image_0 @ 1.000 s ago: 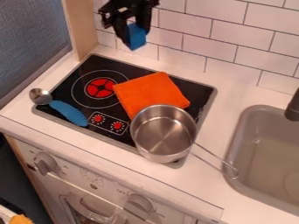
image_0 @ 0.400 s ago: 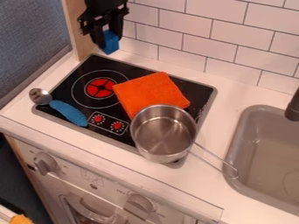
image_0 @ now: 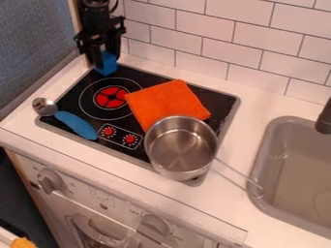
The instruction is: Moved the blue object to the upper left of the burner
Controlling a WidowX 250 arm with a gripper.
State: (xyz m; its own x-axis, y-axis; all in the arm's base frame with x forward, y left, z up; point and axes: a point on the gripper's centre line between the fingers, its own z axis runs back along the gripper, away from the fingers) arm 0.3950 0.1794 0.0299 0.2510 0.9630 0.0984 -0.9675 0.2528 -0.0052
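Hanging at 11 o'clock of the view, the black gripper has its two fingers closed on a blue block, one finger on each side of it. The block is at the far left corner of the black cooktop, near 12 o'clock from the red burner (I take 12 o'clock as the top edge of the view). Whether the underside of the block touches the surface, I cannot tell.

At 3 o'clock from the burner, an orange cloth lies flat on the cooktop. Between 4 and 5 o'clock from the burner is the metal pot, which is upright and covers the near edge of the cloth in this view. Its wire handle points to 4 o'clock, and its end comes over the rim of the grey sink.

At 8 o'clock from the burner there is a spoon with a blue grip, its metal bowl pointing to 10 o'clock. The two red knobs are at 6 o'clock and 5 o'clock from the burner.
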